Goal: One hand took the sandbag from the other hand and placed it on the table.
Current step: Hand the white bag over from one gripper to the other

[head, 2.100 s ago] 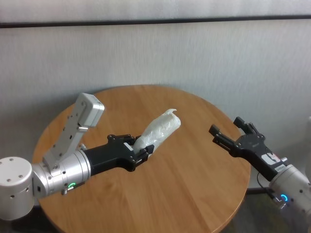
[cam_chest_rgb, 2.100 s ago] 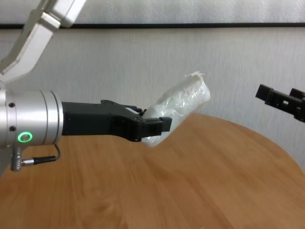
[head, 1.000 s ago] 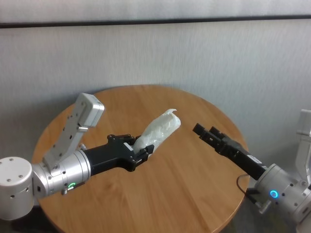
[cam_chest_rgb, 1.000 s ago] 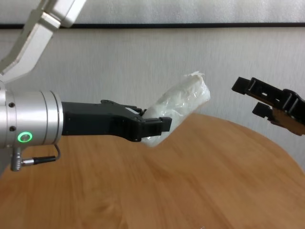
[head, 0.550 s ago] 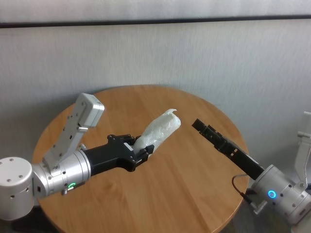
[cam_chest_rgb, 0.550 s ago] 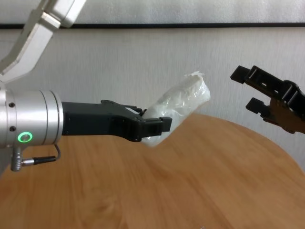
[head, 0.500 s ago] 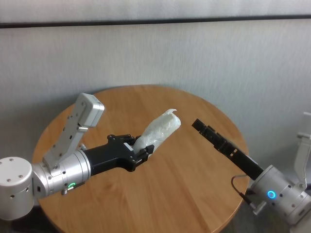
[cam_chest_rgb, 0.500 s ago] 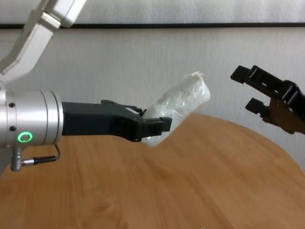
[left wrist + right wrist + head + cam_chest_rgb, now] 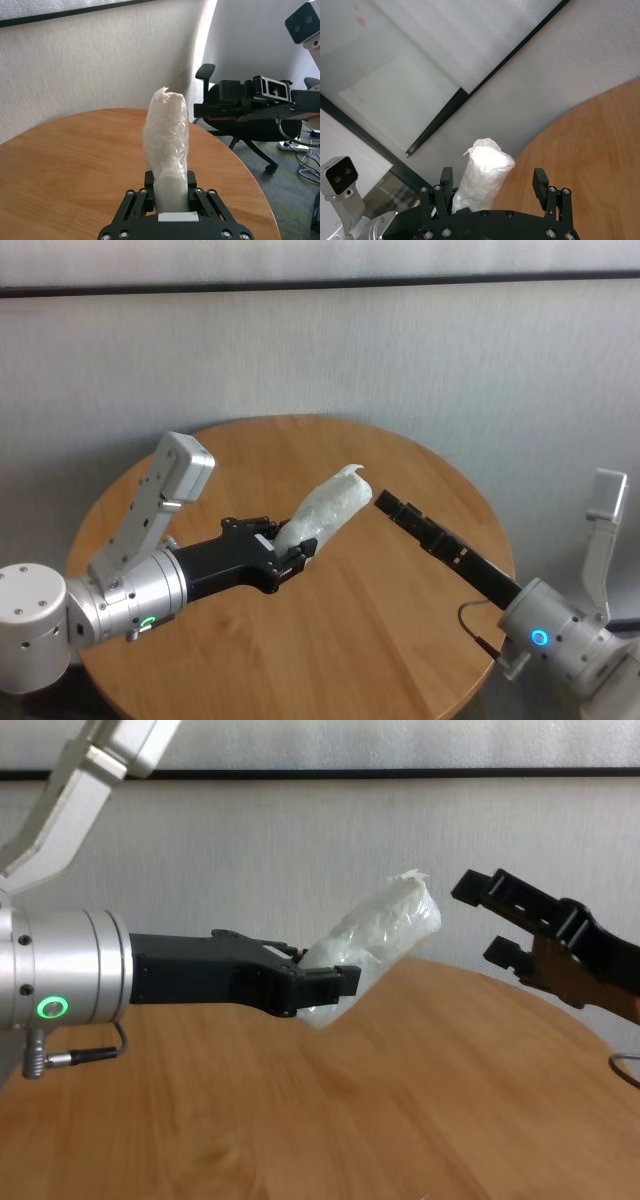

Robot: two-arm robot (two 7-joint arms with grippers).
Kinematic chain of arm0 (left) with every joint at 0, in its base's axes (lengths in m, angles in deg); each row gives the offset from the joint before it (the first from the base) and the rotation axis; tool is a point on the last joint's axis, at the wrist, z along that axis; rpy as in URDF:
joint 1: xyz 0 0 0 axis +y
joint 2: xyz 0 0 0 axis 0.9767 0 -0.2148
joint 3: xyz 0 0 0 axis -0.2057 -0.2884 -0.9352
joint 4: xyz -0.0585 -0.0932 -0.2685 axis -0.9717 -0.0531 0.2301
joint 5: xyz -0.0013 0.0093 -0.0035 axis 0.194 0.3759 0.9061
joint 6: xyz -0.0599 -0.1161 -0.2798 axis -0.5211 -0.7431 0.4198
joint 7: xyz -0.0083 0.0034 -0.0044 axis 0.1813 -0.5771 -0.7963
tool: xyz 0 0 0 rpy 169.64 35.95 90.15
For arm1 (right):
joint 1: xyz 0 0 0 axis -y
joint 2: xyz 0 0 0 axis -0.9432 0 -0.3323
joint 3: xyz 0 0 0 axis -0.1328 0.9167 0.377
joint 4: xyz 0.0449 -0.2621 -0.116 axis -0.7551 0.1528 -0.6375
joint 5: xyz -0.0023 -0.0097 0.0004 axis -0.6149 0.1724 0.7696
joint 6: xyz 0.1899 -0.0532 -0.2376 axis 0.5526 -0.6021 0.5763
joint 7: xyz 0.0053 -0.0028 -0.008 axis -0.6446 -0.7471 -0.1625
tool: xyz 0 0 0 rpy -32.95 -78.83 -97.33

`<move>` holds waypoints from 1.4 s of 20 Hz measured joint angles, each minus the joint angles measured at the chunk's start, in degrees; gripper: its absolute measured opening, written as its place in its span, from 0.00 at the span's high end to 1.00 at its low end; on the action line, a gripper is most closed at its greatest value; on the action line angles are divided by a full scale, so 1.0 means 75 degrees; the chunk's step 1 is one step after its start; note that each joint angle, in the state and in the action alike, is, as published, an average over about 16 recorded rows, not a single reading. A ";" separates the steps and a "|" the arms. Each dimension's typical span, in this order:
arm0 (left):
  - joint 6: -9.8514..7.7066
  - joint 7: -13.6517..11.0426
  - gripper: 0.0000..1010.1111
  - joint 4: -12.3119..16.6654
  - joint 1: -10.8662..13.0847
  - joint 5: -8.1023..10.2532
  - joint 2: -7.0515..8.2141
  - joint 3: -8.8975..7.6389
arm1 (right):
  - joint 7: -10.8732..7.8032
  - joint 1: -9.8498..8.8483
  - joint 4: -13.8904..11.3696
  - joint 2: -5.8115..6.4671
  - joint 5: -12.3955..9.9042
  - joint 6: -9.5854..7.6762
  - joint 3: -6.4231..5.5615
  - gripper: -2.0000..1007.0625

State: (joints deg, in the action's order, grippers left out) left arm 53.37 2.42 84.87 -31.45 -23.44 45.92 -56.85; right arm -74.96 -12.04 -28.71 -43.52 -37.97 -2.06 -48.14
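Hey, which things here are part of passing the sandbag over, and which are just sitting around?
Part of the job:
- sandbag, held up above the table
- left hand, shut on the sandbag's lower end
- right hand, open, close to the sandbag's top, not touching
- table, where it gets put down

Just around:
- office chair behind the table
- cables on the floor

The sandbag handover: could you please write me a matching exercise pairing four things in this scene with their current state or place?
Things:
1. sandbag
2. left end effector
3. right end effector
4. table

States or places:
A. open, close to the bag's free end, not touching it
B. round, light-brown wood, beneath both arms
C. shut on the bag's lower end
D. held tilted in the air above the wood

Pairs: 1-D, 2-C, 3-A, 4-B
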 joint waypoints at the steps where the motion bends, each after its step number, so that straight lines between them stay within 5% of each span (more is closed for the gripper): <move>1: 0.0000 0.0000 0.62 0.0000 0.0000 0.0000 0.0000 0.0000 | 0.0001 0.0037 0.0022 -0.0004 -0.0008 -0.0011 0.0041 0.01; 28: 0.0000 0.0000 0.62 0.0000 0.0000 0.0000 0.0000 0.0000 | -0.0059 0.0887 0.0852 -0.0221 -0.0562 -0.0222 0.0831 0.01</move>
State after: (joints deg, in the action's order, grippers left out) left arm 53.37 2.42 84.87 -31.45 -23.44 45.92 -56.85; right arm -75.41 -5.39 -22.32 -45.17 -42.19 -3.73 -41.91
